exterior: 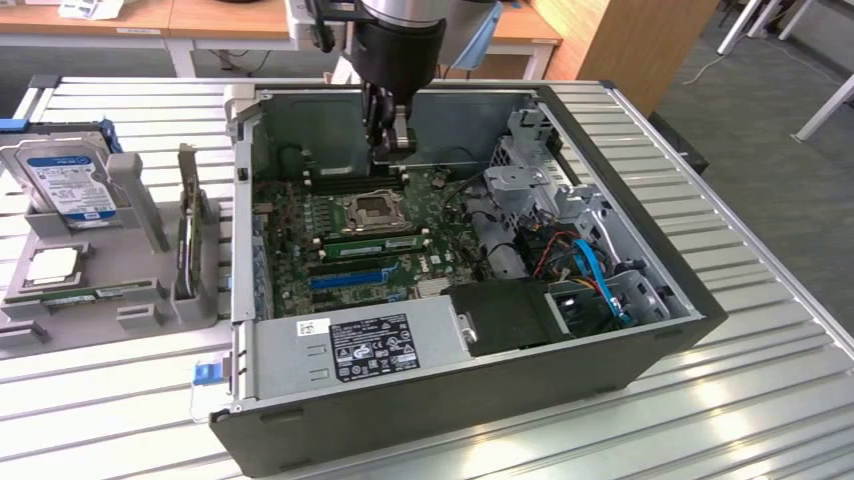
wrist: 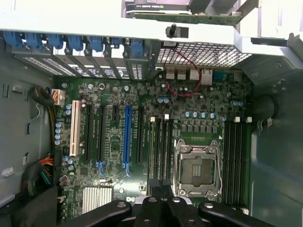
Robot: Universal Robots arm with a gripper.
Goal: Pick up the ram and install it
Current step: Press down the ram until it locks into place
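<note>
**Gripper shut and empty over the memory slots; ram lying along a slot by the socket**

- Case [exterior: 641, 345] lies open on its side on the slatted table [exterior: 747, 420], board [exterior: 447, 268] facing up.
- Arm reaches down into the case. Gripper [exterior: 391, 150] hangs over the far part of the board, clear of it. In the wrist view the gripper [wrist: 160, 185] has its fingers pressed together, and no green stick shows between them. The tips line up over the black slots [wrist: 161, 142] between the socket and the blue slot [wrist: 127, 137].
- Ram [exterior: 378, 241]: a long green strip running along those slots, just on the near side of the empty socket [exterior: 371, 211]. Whether it is fully seated, cannot tell.
- More slots [wrist: 235, 156] lie on the other side of the socket [wrist: 199, 168].
- Power supply [exterior: 360, 345] sits at the near end of the case; blue cable [exterior: 597, 280] toward the exterior view's right.
- Tray [exterior: 140, 315] is outside the case, at the exterior view's left. It holds a hard drive [exterior: 64, 183] standing up, a square chip [exterior: 51, 265] lying flat, and a second green stick [exterior: 83, 296] lying flat near the front edge. A card [exterior: 191, 235] stands on edge beside the case wall.
</note>
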